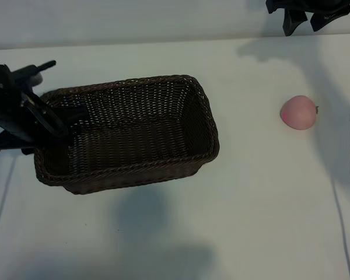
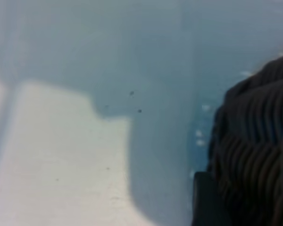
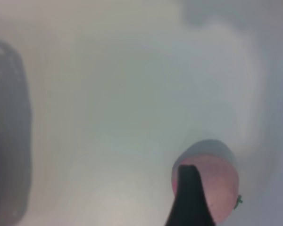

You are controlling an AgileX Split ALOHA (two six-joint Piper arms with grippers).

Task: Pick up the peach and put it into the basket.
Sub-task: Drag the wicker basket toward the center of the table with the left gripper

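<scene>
your small round pale-pink peach [image 1: 299,112], blushed deeper pink on one side and with a tiny dark stem, sits alone on the white table [image 1: 251,210], well apart from the large dark-brown woven wicker basket [image 1: 128,134], off its right-hand end in the exterior view. nothing is in the basket, so by my reading you are at the first step: the pick has not been made.

your right gripper [image 1: 306,17] hangs at the top right edge of the exterior view, above and beyond the peach, not touching it. only its dark finger stubs show there, and they stand apart; in the right wrist view one dark fingertip [image 3: 191,197] crosses in front of the peach [image 3: 217,186]. the jaws are open and hold nothing.

your left gripper [image 1: 55,119] is at the basket's left end, its dark fingers [image 1: 46,119] set about the braided rim there. the left wrist view shows the weave [image 2: 254,155] close up beside one finger. it looks clamped on the rim wall, probably to move the basket, though the contact itself is hard to see.

next, you would shift the basket back and to the right with the left gripper while the right one stays put, then bring the right gripper down over the peach, straddle it, and close gently, as a round fruit may roll from a glancing touch. then lift it and carry it over the near rim before letting go.
</scene>
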